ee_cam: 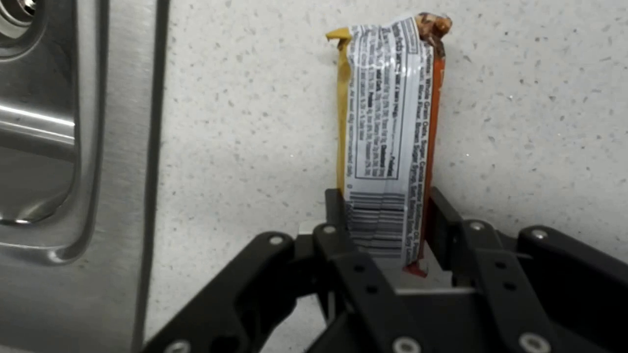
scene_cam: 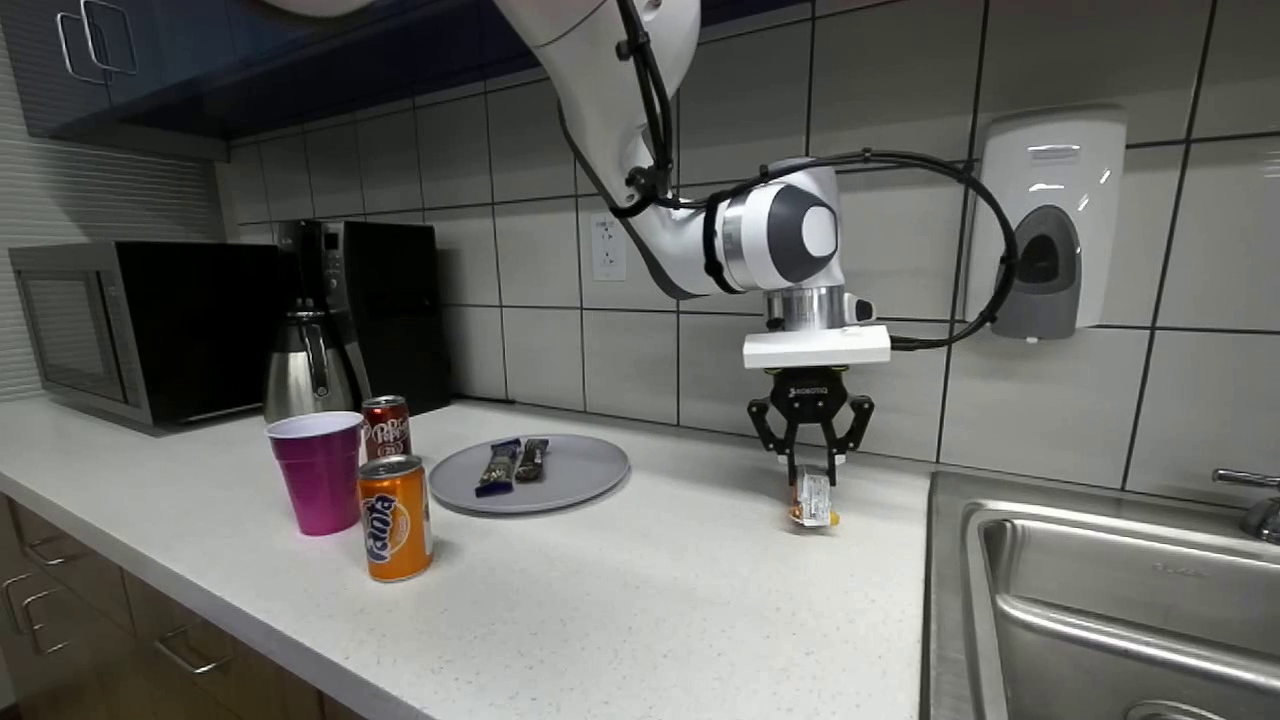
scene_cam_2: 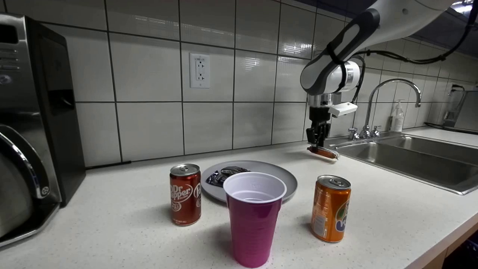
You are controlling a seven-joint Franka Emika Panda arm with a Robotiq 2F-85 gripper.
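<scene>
Clearly the hand point(ee_cam: 385, 215) pinches a wrapped bar point(ee_cam: 382, 117), with room on the countertop point(ee_cam: 245, 137) before the sink rim point(ee_cam: 128, 147).

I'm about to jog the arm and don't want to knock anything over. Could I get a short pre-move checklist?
1. Snack bar held in the gripper: ok, jaws closed on its sides.
2. Grip centred along its length: not ok, it sits nearer one end.
3. Snack bar lifted off the counter: cannot tell.
4. Snack bar clear of the sink: ok, beside it.
5. Orange can, red can and purple cup upright: ok.
6. Gray plate flat on the counter: ok.
</scene>
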